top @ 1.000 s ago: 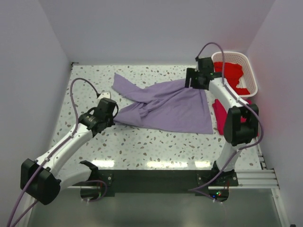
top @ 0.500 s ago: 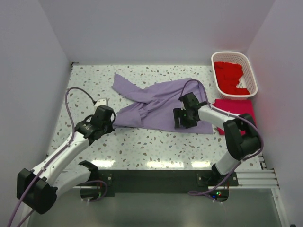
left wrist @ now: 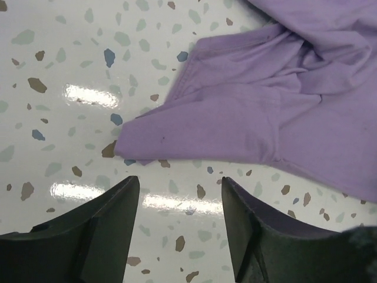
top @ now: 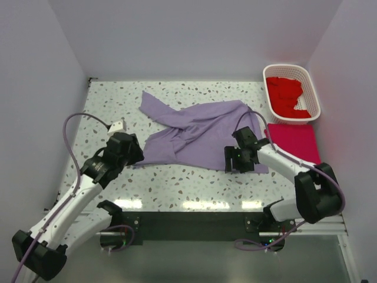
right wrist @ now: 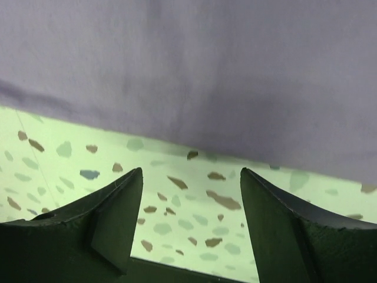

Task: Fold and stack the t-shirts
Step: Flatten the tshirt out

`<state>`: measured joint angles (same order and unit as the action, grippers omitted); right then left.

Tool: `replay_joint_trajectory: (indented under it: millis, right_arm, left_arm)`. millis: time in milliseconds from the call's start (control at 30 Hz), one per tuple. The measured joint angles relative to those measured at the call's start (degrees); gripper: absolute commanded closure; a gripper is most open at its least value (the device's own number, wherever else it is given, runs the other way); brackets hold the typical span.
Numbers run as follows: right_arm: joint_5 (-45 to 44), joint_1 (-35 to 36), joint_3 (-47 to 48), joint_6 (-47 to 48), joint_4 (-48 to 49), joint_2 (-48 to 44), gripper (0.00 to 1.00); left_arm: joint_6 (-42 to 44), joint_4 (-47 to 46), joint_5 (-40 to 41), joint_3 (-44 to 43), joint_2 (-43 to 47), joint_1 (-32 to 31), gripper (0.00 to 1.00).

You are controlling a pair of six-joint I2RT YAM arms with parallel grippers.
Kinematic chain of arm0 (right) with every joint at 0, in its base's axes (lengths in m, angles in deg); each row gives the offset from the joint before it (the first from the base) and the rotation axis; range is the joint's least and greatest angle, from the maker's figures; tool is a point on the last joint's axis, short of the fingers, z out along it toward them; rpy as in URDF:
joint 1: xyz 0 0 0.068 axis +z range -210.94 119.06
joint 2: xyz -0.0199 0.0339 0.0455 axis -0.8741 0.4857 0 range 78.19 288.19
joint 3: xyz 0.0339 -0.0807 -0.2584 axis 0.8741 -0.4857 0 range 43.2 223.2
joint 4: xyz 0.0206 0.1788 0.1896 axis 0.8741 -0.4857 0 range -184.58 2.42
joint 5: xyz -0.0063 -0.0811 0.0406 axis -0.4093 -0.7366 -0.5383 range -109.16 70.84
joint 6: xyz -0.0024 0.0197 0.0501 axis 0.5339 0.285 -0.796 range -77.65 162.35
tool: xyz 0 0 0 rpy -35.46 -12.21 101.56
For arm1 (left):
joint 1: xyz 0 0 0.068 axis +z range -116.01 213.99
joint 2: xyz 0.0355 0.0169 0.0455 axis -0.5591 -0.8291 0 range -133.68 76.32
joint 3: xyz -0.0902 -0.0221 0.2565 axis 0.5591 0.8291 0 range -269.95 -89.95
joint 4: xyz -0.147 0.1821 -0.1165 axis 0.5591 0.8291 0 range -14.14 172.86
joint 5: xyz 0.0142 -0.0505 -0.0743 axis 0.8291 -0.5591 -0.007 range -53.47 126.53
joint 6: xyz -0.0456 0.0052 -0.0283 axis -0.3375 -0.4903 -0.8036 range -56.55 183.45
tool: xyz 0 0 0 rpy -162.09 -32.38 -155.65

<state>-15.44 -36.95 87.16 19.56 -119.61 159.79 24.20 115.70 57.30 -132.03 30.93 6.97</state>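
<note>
White basket [top: 287,66] behind crimson-pink t-shirt [top: 297,141]

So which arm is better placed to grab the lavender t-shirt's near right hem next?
Probably the right. The right gripper hangs open directly at that hem of the lavender t-shirt; the left gripper, also open, sits at the shirt's left corner.

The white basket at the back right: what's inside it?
Bright red t-shirts lie bunched inside the white basket, filling most of it. How many there are, and anything beneath them, cannot be seen: the top folds cover the rest.
</note>
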Motion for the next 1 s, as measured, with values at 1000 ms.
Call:
replay_joint_trajectory:
  millis: [1000]
  right_arm:
    - [19.43, 16.46, 21.97, -9.57, 35.3, 24.79, 0.39]
  left_arm:
    - [14.97, -12.33, -9.16, -28.79, -63.12, 9.35, 0.7]
